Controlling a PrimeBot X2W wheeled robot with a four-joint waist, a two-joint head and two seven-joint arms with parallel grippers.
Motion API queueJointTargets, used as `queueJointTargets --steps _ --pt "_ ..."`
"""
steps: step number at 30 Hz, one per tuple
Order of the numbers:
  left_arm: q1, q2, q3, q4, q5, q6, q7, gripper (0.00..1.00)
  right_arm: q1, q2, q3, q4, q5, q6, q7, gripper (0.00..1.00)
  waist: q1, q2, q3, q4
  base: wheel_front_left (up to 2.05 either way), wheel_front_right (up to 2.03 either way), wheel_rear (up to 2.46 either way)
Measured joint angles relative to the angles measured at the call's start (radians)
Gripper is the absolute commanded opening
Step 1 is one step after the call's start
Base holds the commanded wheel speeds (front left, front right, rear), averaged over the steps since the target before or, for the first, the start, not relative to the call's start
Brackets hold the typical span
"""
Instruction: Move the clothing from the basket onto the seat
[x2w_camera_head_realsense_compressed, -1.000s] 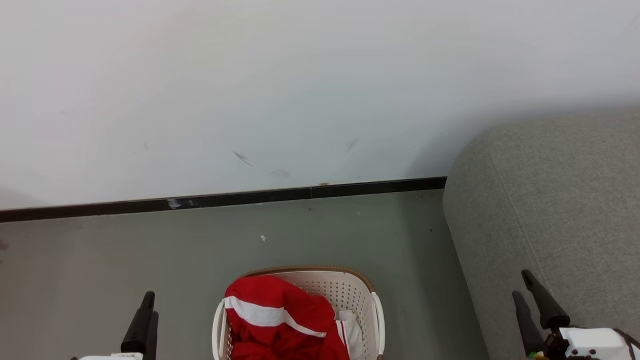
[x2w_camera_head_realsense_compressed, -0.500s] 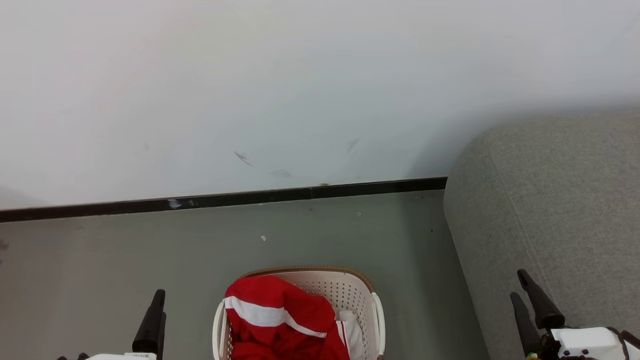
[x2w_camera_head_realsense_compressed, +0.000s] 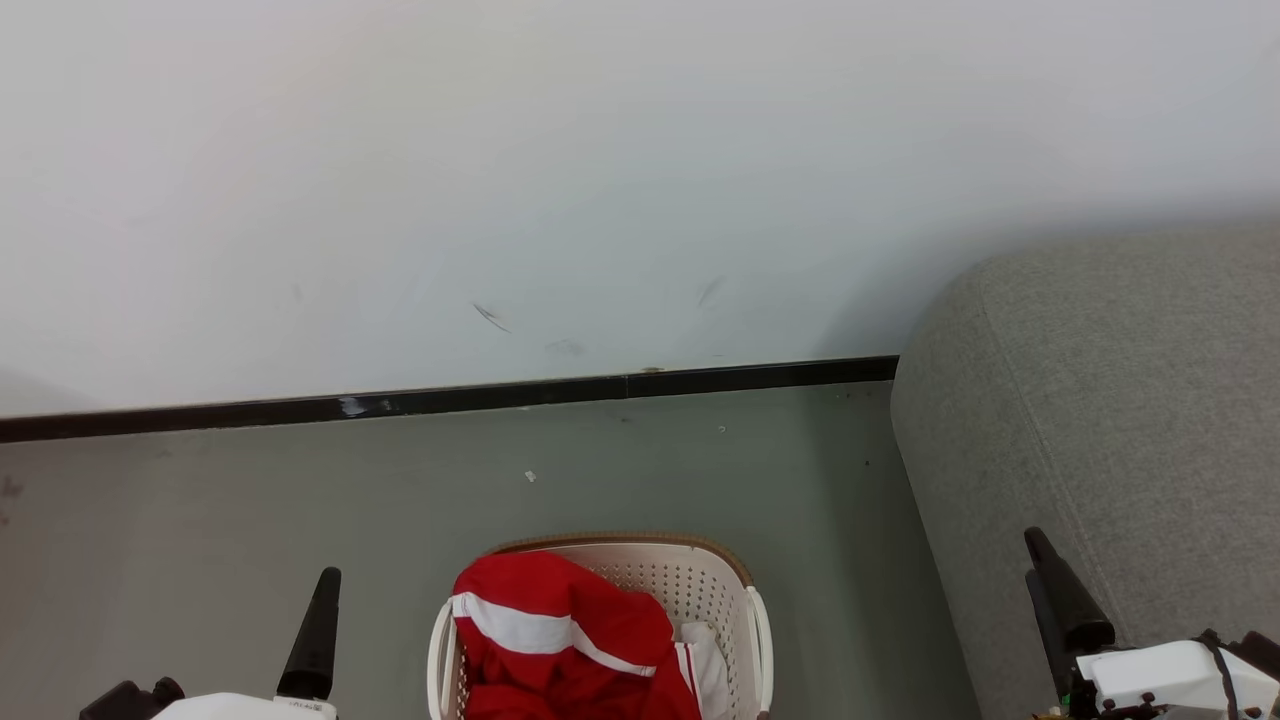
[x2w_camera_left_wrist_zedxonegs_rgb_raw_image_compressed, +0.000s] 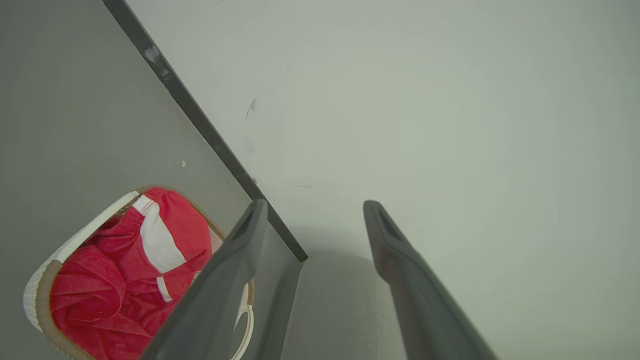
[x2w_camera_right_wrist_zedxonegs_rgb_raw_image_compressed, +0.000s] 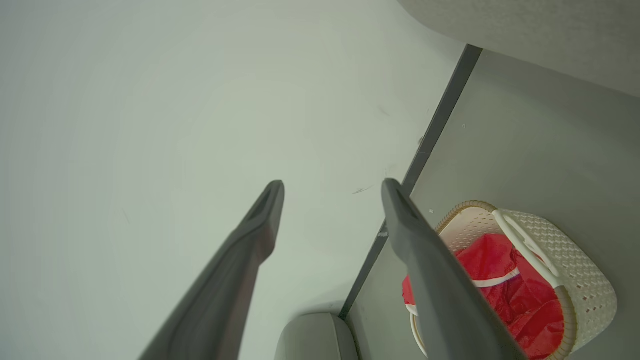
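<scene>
Dark plastic nearest: found the left claw (x2w_camera_left_wrist_zedxonegs_rgb_raw_image_compressed: 314, 207) low and to the left of the basket (x2w_camera_head_realsense_compressed: 700, 585), its two long fingers spread wide with nothing between them. Found the right claw (x2w_camera_right_wrist_zedxonegs_rgb_raw_image_compressed: 333, 184) low and to the right of the basket, spread just as wide and just as empty, standing in front of the near flank of the seat (x2w_camera_head_realsense_compressed: 1100, 400) in the head view. Noted both well apart from the basket, touching neither it nor its load.

Between the two, saw the cream perforated basket standing on the grey floor (x2w_camera_head_realsense_compressed: 300, 500), brown woven-look rim uppermost, a white handle (x2w_camera_head_realsense_compressed: 763, 640) at each side. Saw the clothing (x2w_camera_head_realsense_compressed: 560, 630) heaped inside it, bright red with a broad white stripe, piled toward the left half, a bit of white cloth with red lines tucked in at the right.

Right of the basket, across a strip of floor, made out the grey woven seat with its rounded corner and a stitched seam.

Beyond the basket, spotted a small white speck (x2w_camera_head_realsense_compressed: 530, 476) on the floor, then a black skirting board (x2w_camera_head_realsense_compressed: 450, 400) along the foot of a pale wall (x2w_camera_head_realsense_compressed: 600, 150), with a few dark scuffs (x2w_camera_head_realsense_compressed: 490, 317) above.
</scene>
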Motion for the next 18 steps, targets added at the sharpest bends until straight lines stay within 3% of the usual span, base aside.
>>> queueJointTargets --steps 9,18 --pt "-0.005 0.022 -0.022 -0.045 0.199 0.026 -0.030 1.00 0.000 0.000 0.013 -0.029 -0.200 0.000 -0.023 1.00 0.0022 0.0000 -0.004 0.005 0.00 0.00 0.00" --pt "-0.006 0.040 -0.068 -0.093 0.424 0.079 -0.065 1.00 0.001 0.000 0.026 -0.056 -0.441 0.000 -0.047 1.00 0.0007 0.0000 -0.004 0.011 0.00 0.00 0.00"
